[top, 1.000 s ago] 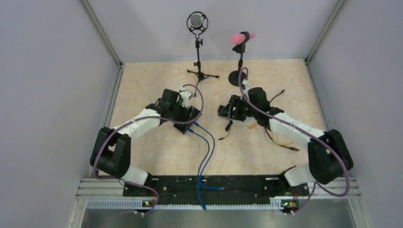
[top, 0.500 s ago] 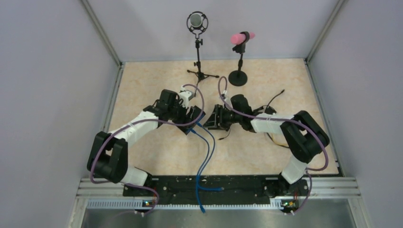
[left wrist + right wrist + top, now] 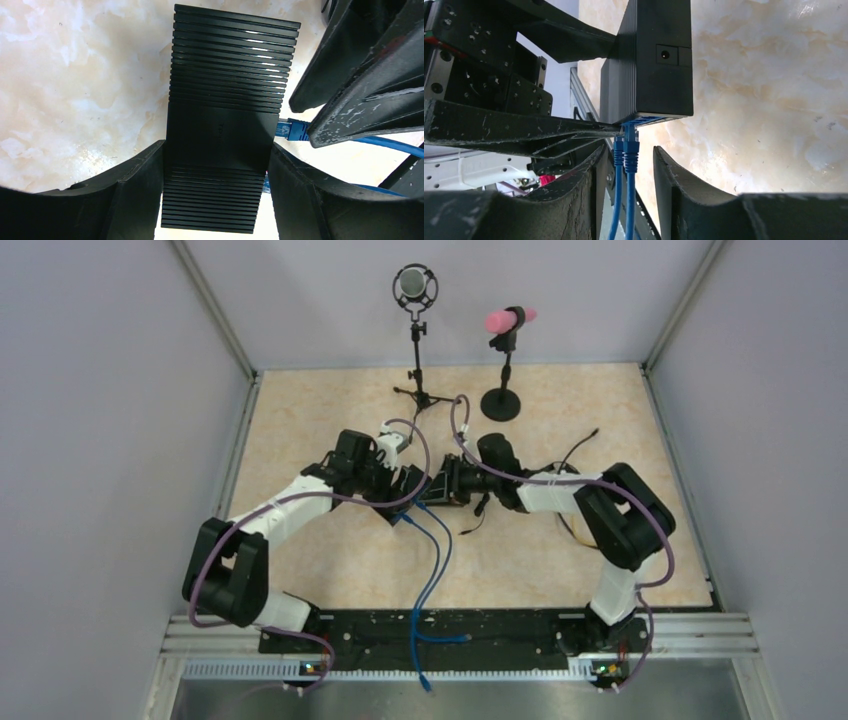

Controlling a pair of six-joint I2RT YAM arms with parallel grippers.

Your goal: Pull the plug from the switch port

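The switch point(image 3: 225, 75), a black ribbed box, is clamped between my left gripper's point(image 3: 215, 165) fingers, which press on its two long sides. In the top view it sits mid-table point(image 3: 428, 487) between both grippers. Two blue plugs point(image 3: 626, 150) sit side by side in its ports, and their blue cables point(image 3: 436, 550) trail toward the near edge. My right gripper point(image 3: 629, 152) is open, its jaws standing either side of the plugs with a gap showing on the right. One plug point(image 3: 289, 130) shows beside the right gripper's fingers point(image 3: 360, 105) in the left wrist view.
A microphone on a tripod point(image 3: 414, 288) and a pink-headed microphone on a round base point(image 3: 510, 318) stand at the back. Loose black cables point(image 3: 580, 445) lie right of the switch. Grey walls enclose the table; a black rail point(image 3: 450, 635) runs along the near edge.
My right arm has swung left from the table's right side to the switch, and its jaws have narrowed around the blue plugs. The left gripper has kept its hold on the switch.
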